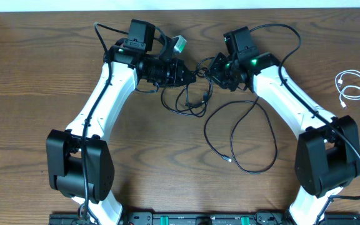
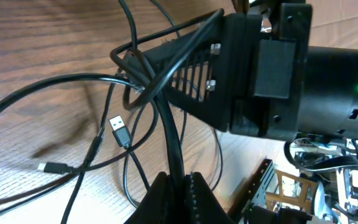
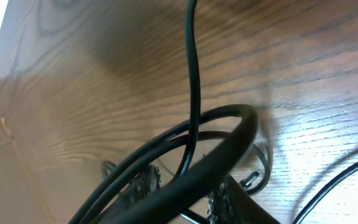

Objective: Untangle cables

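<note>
Two black cables (image 1: 192, 100) lie tangled between my grippers, and one long loop (image 1: 242, 134) trails toward the front. In the left wrist view, my left gripper (image 2: 180, 198) is shut on a black cable (image 2: 166, 121) that rises from its jaws. A USB plug (image 2: 120, 130) and a second plug (image 2: 53, 167) lie on the wood. My right gripper (image 1: 212, 69) faces the left one (image 1: 189, 74). It also shows in the left wrist view (image 2: 129, 65), part open by a black cable at a knot. In the right wrist view a thin black cable (image 3: 192, 74) runs up from between its fingers (image 3: 188, 193). The white cable (image 1: 354, 86) lies coiled at the far right, apart from the tangle.
A loop of the tangled black cable, close to the camera, crosses the right wrist view and hides much of the jaws. The wooden table (image 1: 167, 162) has its back edge close behind both grippers. Both arm bases stand along the front edge.
</note>
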Available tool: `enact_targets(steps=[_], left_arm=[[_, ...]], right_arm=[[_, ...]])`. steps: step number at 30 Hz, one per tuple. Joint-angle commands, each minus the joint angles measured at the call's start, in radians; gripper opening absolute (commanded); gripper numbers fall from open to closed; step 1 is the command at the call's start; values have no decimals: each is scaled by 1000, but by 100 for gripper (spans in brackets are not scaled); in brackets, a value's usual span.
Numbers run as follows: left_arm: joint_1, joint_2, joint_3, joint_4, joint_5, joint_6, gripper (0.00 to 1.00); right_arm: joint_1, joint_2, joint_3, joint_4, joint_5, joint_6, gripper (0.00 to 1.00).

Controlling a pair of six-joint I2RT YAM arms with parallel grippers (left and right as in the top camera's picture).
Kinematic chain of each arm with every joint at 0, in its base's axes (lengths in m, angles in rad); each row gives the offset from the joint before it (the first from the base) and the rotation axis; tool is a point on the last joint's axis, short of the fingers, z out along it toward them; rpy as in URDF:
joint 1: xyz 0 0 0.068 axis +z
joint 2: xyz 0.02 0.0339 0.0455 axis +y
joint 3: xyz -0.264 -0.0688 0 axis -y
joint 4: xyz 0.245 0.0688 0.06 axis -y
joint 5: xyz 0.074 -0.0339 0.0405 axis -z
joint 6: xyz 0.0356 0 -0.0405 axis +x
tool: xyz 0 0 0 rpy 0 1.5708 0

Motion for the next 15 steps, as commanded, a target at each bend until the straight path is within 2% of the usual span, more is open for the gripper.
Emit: enact_targets(steps=[1,12,15], left_arm=[[-2,-17,26,1,42,-9,7],[-2,-17,26,8,42,-28,7],[-2,-17,26,8,42,-28,7]], right_arm=[[22,-1,-5,6,49,18,27],[82,26,-11,41,105,17,30],[82,49,-11,64,103,17,21]])
